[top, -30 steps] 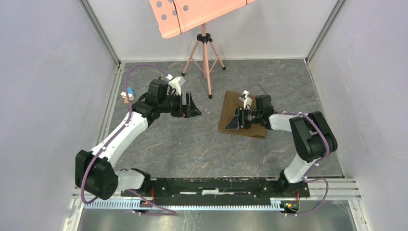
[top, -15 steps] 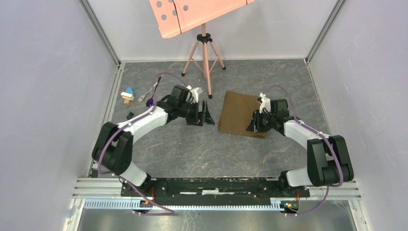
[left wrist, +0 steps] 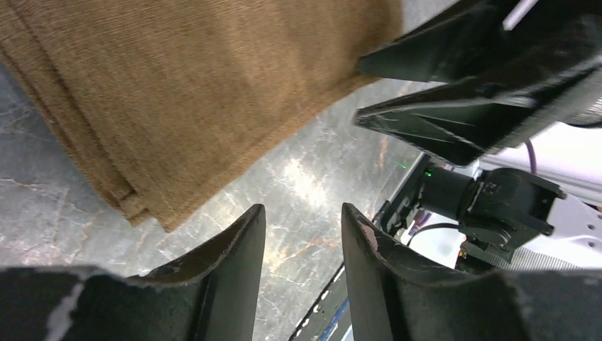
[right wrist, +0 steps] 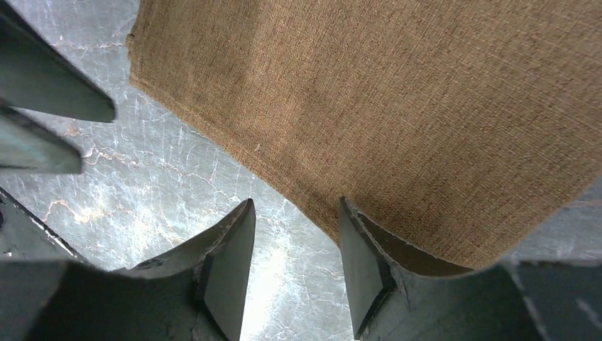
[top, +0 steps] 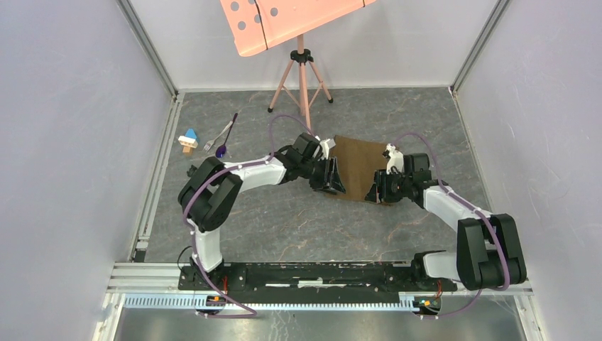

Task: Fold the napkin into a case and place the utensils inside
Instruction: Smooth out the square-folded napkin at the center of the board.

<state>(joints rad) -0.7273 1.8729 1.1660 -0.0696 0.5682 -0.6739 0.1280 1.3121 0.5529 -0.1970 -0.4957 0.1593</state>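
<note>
L claw (top: 330,177) has swung in from far left to napkin (top: 358,158) near-left corner; R claw (top: 378,189) is at its near edge. Both half-open, empty. Napkin flat, mid-right on tabletop (top: 284,220). Fold looks next; fork (top: 213,143), spoon (top: 222,150) untouched far left.

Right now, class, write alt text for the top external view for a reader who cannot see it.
The left gripper and right gripper, both open, sit at the near corners of an olive-brown napkin on a grey table. A fork and purple spoon lie far left, untouched.
</note>
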